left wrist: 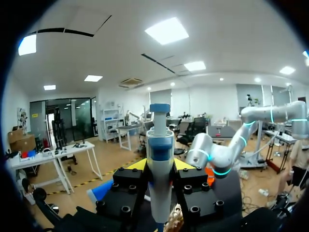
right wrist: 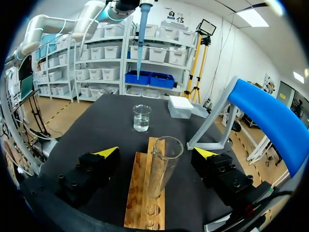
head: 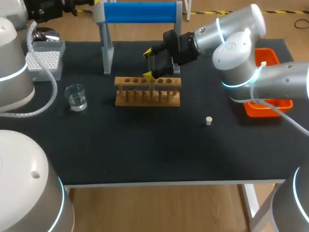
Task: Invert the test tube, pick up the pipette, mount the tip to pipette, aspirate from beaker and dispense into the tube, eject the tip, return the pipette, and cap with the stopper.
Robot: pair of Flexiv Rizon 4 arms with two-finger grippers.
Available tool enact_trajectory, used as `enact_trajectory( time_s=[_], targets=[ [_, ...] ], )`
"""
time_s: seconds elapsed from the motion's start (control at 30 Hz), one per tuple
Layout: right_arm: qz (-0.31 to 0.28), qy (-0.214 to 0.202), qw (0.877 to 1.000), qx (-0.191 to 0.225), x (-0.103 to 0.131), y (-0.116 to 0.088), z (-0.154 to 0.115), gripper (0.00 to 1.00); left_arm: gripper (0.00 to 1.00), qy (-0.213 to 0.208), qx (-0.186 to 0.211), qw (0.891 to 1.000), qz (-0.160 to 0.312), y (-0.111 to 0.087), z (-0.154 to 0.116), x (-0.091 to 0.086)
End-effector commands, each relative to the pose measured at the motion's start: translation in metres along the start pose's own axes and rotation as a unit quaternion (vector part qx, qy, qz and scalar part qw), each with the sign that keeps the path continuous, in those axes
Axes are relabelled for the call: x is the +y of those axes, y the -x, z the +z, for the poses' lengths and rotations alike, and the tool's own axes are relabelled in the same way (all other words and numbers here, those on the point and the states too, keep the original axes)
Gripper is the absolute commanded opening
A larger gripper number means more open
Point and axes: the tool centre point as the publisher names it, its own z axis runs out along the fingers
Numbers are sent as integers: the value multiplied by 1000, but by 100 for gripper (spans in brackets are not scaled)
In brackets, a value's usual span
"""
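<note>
A clear test tube [right wrist: 161,169] stands upright, mouth up, in the wooden rack [right wrist: 140,193]. My right gripper [right wrist: 156,152] is open around it, one yellow tip on each side, neither touching the glass. From above, that gripper [head: 148,64] hangs over the rack [head: 147,92]. My left gripper [left wrist: 159,164] is shut on the blue-and-white pipette [left wrist: 160,154], held upright. The pipette [right wrist: 141,34] hangs high above the water beaker [right wrist: 141,117], its slender end pointing down. The beaker [head: 76,96] is left of the rack. A small white stopper [head: 208,121] lies on the mat to the right.
A tip box [head: 46,58] sits at the back left, with a white hose [head: 41,72] draped past it. The blue pipette stand [head: 140,12] rises behind the rack. An orange tray [head: 268,108] lies under my right arm at the right edge.
</note>
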Motion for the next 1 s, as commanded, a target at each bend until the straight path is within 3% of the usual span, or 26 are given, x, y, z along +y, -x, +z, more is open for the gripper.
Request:
enact_trajectory(
  time_s=[0.03,0.27,1.0],
  targets=[
    [0,-2,1000,2,1,1,-1,100,0,1,12,1000,2,0,24,-13],
    [0,-2,1000,2,1,1,-1,100,0,-11,50,999,8,-14,53,-25],
    [0,-2,1000,2,1,1,-1,100,0,-23,104,994,-6,-32,103,-23]
  ],
)
